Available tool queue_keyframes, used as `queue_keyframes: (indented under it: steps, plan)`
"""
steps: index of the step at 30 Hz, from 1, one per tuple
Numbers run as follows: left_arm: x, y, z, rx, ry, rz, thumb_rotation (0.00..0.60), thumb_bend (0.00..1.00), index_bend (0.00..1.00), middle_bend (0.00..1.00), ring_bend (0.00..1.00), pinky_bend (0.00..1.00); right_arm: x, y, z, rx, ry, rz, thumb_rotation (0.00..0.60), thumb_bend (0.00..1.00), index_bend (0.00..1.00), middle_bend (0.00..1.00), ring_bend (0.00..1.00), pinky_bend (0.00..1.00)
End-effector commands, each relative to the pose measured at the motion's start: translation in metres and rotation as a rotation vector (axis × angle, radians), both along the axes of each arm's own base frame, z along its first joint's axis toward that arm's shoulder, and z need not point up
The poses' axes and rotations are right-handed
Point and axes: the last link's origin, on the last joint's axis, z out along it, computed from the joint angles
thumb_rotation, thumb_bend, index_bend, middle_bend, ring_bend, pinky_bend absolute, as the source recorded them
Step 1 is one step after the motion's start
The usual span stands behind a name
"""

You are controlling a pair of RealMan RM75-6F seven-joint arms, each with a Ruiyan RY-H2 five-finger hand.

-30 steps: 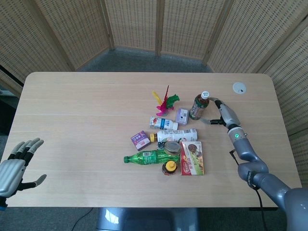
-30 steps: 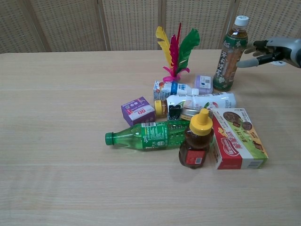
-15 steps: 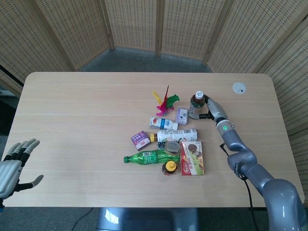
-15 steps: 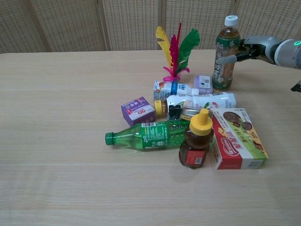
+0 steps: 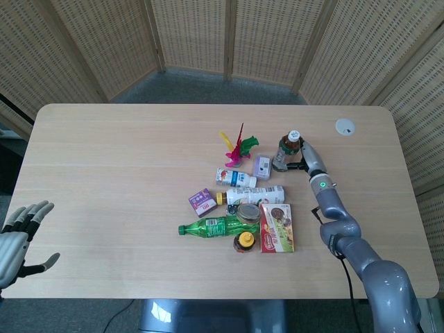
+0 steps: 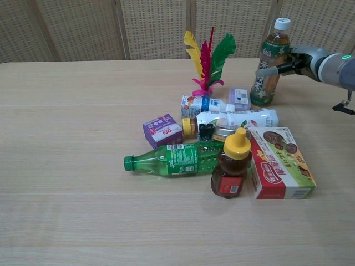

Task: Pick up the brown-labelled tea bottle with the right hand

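The brown-labelled tea bottle [image 5: 284,152] [image 6: 268,69], white-capped, stands at the back right of the clutter and leans towards my right hand. That right hand [image 5: 302,155] [image 6: 295,59] wraps it from the right. Its thumb lies across the front of the label and the other fingers reach behind. In the chest view the bottle's base looks to be touching the table [image 5: 125,159]. My left hand [image 5: 16,239] hovers open with spread fingers off the near left table edge, far from everything; the chest view does not show it.
Left of the tea bottle are a feather shuttlecock [image 6: 208,55] and a small purple pack [image 6: 240,98]. In front lie a white bottle [image 6: 238,118], a green bottle [image 6: 175,159], a honey bottle [image 6: 232,166], a biscuit box [image 6: 280,162] and a purple box [image 6: 162,130]. A white disc [image 5: 345,126] sits far right.
My right hand came in from the right and closed round the tea bottle. The bottle stood upright half a second ago and now leans right. The left hand drifted slightly to the left.
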Motion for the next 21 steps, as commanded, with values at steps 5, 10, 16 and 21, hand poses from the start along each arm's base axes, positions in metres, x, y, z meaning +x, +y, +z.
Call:
queue_keyframes:
  steps: [5, 10, 16, 21]
  plan:
    - [-0.002, -0.001, 0.001, 0.004, 0.001, 0.007, 0.6, 0.3, 0.05, 0.0, 0.0, 0.0, 0.005, -0.004, 0.0, -0.103, -0.049, -0.021, 0.6, 0.06, 0.24, 0.61, 0.36, 0.06]
    - [-0.004, -0.002, 0.002, 0.007, 0.002, 0.013, 0.6, 0.3, 0.06, 0.0, 0.0, 0.0, 0.003, -0.004, 0.005, -0.173, -0.031, -0.024, 0.6, 0.07, 0.64, 0.99, 0.79, 0.49]
    - [-0.005, -0.002, 0.001, 0.002, 0.0, 0.014, 0.6, 0.3, 0.07, 0.0, 0.0, 0.0, -0.005, -0.001, 0.019, -0.261, -0.037, -0.029, 0.6, 0.09, 0.79, 1.0, 0.93, 0.63]
    - [-0.005, -0.001, 0.0, 0.0, -0.004, 0.008, 0.6, 0.3, 0.07, 0.0, 0.0, 0.0, -0.011, 0.001, 0.041, -0.342, -0.037, 0.001, 0.6, 0.09, 0.79, 1.0, 0.93, 0.63]
